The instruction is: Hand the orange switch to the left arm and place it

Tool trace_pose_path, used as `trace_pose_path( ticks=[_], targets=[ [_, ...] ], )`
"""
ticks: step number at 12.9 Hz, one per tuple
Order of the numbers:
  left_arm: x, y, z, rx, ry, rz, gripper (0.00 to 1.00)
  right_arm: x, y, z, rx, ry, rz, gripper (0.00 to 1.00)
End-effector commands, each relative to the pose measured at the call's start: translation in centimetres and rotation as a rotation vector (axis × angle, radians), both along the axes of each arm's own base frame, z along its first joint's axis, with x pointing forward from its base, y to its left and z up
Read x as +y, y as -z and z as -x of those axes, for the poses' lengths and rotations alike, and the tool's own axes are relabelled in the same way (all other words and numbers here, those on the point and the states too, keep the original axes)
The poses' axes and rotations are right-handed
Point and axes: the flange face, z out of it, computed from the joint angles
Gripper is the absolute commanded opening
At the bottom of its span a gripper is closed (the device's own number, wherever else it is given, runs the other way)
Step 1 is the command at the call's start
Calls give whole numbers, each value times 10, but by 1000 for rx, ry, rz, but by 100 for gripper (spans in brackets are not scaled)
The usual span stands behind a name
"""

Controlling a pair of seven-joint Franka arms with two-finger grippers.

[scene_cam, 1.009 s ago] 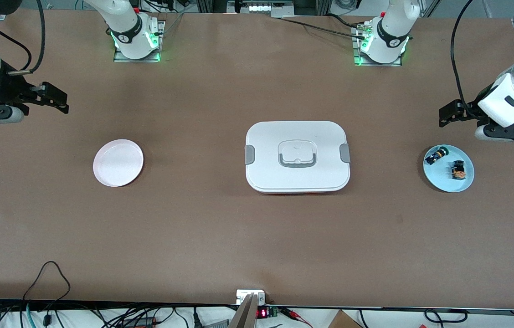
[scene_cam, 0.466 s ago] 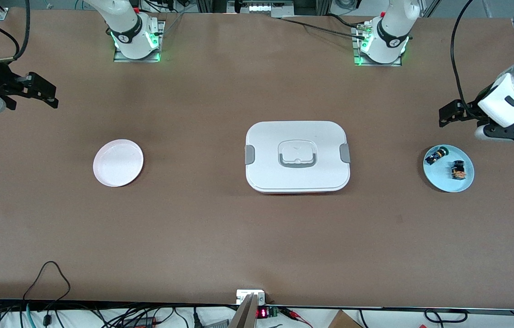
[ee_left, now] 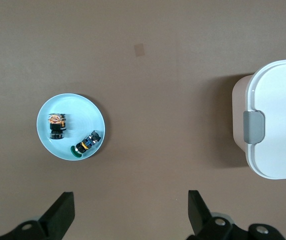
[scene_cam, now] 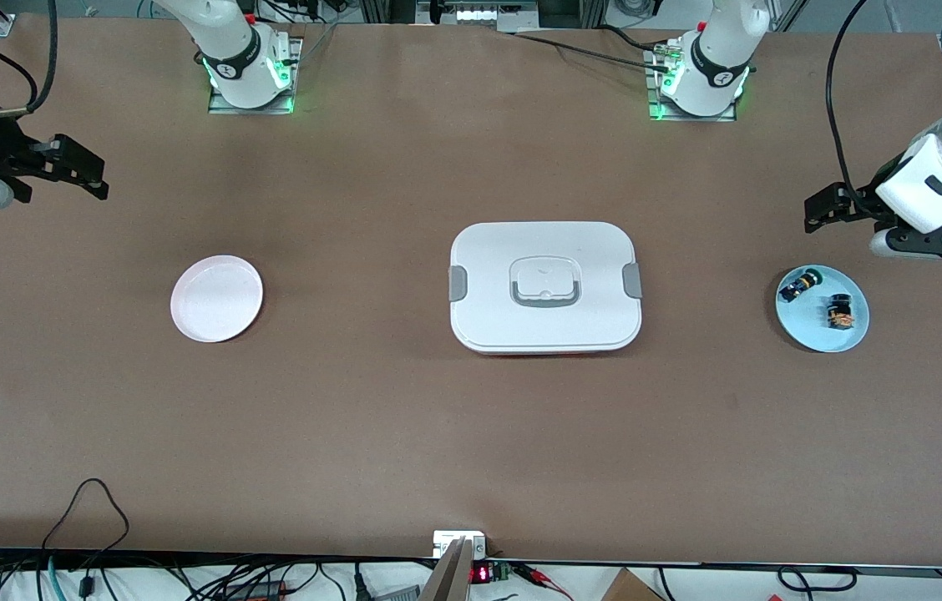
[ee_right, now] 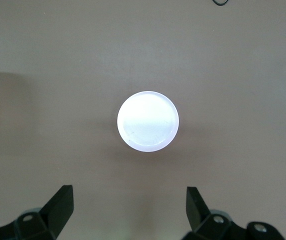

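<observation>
The orange switch (scene_cam: pixel 838 311) (ee_left: pixel 57 125) lies on a light blue plate (scene_cam: pixel 851 334) (ee_left: pixel 75 107) at the left arm's end of the table. My left gripper (scene_cam: pixel 820 210) (ee_left: pixel 130 200) hangs open over bare table beside that plate, with nothing between its fingers. The white box (scene_cam: pixel 544 288) (ee_left: pixel 278 120) with grey clips sits shut at the table's middle. My right gripper (scene_cam: pixel 91 171) (ee_right: pixel 128 192) is open and empty, high over the right arm's end of the table.
A blue-black switch with a green tip (scene_cam: pixel 798 285) (ee_left: pixel 85 145) shares the blue plate. A pale round plate (scene_cam: pixel 216 298) (ee_right: pixel 147 121) lies bare toward the right arm's end. Cables run along the table edge nearest the front camera.
The right gripper has drawn back toward the right arm's end of the table, then nearly stopped. The left arm, the box and both plates have not moved.
</observation>
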Motion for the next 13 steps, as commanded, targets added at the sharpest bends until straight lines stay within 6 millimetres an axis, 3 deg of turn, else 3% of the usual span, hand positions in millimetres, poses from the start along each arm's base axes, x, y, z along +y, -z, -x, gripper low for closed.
trace_pose_path(
  ticks=[1, 13],
  targets=[
    [-1, -4, 3, -11, -10, 20, 100, -1, -4, -1, -3, -3, 10, 100],
    [-3, -4, 3, -11, -6, 20, 100, -9, 7, -9, 7, 12, 13, 100]
  ],
)
